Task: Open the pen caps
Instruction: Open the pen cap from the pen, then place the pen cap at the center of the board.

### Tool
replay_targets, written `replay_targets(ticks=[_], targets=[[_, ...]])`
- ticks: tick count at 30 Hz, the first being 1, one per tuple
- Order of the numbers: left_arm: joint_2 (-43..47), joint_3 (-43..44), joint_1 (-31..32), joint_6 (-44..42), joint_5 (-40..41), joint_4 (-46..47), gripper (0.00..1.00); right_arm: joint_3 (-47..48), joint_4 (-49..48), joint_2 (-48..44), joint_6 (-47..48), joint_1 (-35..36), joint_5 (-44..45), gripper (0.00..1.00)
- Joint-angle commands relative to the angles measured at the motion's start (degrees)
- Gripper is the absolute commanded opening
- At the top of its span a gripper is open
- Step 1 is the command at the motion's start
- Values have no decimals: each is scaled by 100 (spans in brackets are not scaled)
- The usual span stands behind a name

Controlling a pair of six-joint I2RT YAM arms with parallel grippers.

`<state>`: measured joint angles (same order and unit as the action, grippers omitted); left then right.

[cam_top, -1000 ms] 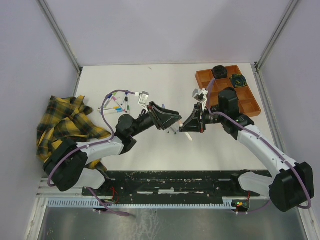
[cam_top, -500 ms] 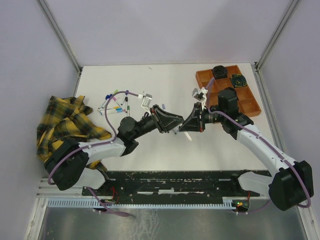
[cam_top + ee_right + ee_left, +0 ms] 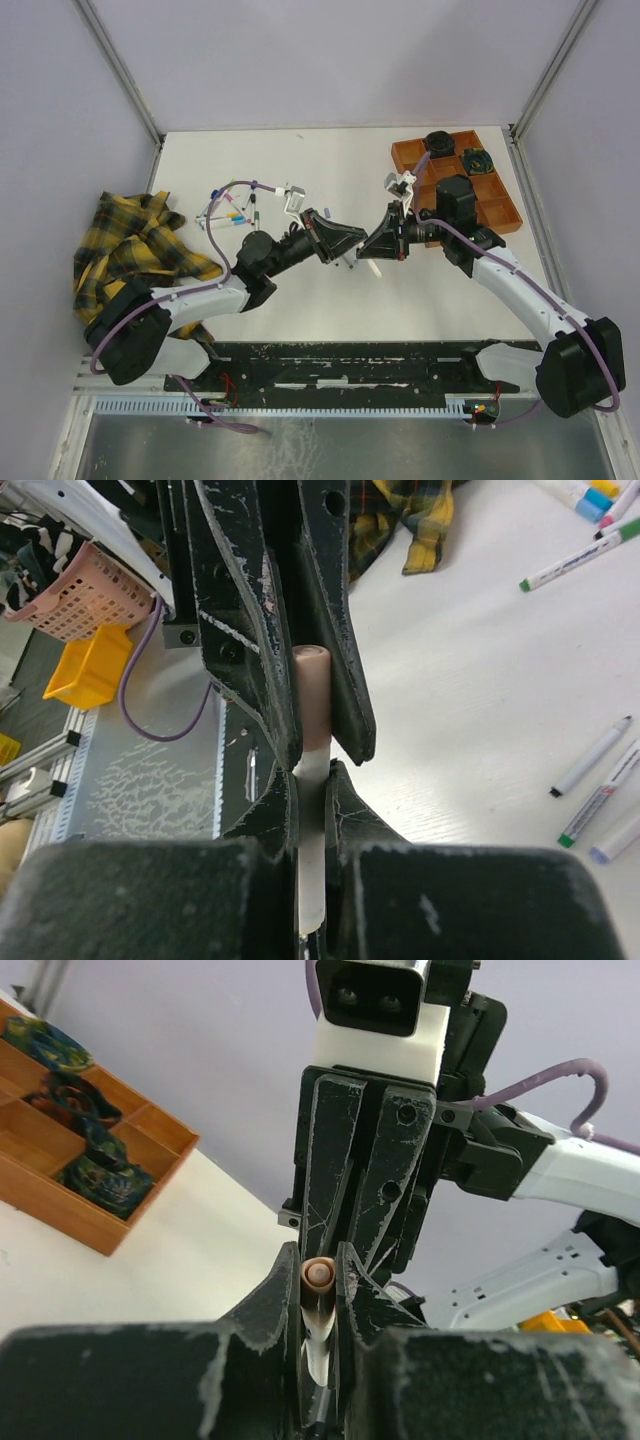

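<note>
The left gripper (image 3: 350,247) has moved in rightward and now pinches the tan cap (image 3: 311,695) mid-table. The right gripper (image 3: 368,250) is clamped on the barrel (image 3: 311,860). The cap looks seated and ready to pull off.

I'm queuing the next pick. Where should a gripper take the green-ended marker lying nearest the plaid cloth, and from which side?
I'd grip the green-ended marker at the middle of its white barrel, coming down from above with fingers across its length. It lies flat with bare table on both sides there, and a mid-barrel hold leaves its ends free.
</note>
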<state>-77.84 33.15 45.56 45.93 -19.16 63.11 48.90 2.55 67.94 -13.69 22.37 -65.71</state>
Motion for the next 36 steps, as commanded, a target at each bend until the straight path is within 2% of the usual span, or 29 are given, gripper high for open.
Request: replay_targets(ticks=[1,5,11,19,25,32,36], targets=[[544,728,-282,-888,939,-239,3,106,-255,121,-35,17,-78,0],[558,1332,-746,-936,1299,-129,3,126,-253,284,-52,55,-98,0],[284,2109,-1267,-514,1310,-119,3,166,-166,467,-16,58,-66,0],[105,1640,-1295,-444,1703,-1234,3,460,965,264,985,36,1165,0],[-484,1742,-1293,-214,2156,-2595,3,522,1197,186,1194,-94,1819,0],[-1685,2948,-1258,189,2873,-4805,3,601,1437,219,1542,-178,2106,0],[-2518,3892,-1079,167,3607,-6159,3,611,1483,237,1624,-205,2204,0]])
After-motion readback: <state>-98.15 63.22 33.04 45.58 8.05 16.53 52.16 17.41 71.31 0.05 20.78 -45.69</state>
